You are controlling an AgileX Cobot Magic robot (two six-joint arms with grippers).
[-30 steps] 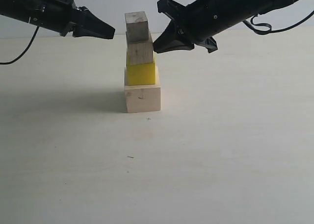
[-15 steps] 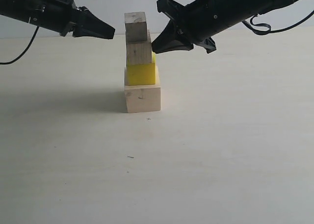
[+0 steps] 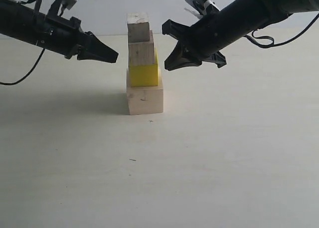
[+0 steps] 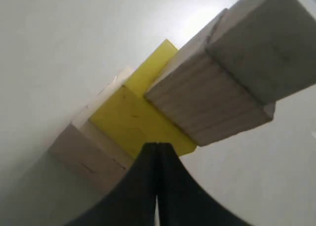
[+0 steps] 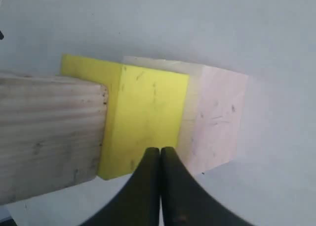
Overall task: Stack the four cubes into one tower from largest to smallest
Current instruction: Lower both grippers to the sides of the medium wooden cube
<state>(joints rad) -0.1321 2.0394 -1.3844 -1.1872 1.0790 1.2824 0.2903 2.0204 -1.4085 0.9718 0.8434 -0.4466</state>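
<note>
This looks like a robotics lab test station. A bare pale bench (image 3: 224, 163) spreads beneath the black left gripper (image 3: 112, 57) and right gripper (image 3: 168, 66), with a plain white wall (image 3: 99, 3) behind them.

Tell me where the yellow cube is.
In the exterior view, the yellow cube sits near the middle, resting on the large wood cube and directly under the medium wood cube.

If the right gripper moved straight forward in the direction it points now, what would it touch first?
Most likely the bright yellow cube. The shut right gripper aims downward at its side, and the right wrist view shows it straight ahead of the tips. Exact depth is unclear.
</note>
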